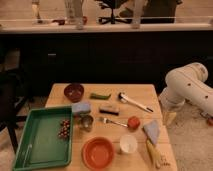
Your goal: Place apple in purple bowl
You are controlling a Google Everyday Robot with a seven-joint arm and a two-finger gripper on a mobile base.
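We're seeing nothing done: apple [133, 122] lying mid-right, purple bowl [74, 91] empty far left, gripper [170, 118] hanging open, empty, off right side.

Wooden table [142, 90] before a dark counter [100, 55] (pale floor [192, 145] beside it)

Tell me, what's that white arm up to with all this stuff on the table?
The robot is meant to put the apple into the purple bowl, but it isn't handling anything yet. Its gripper hangs open beside the right edge of the wooden table, holding nothing. The apple sits on the table next to a fork, and the bowl stands at the far left corner, apparently empty.
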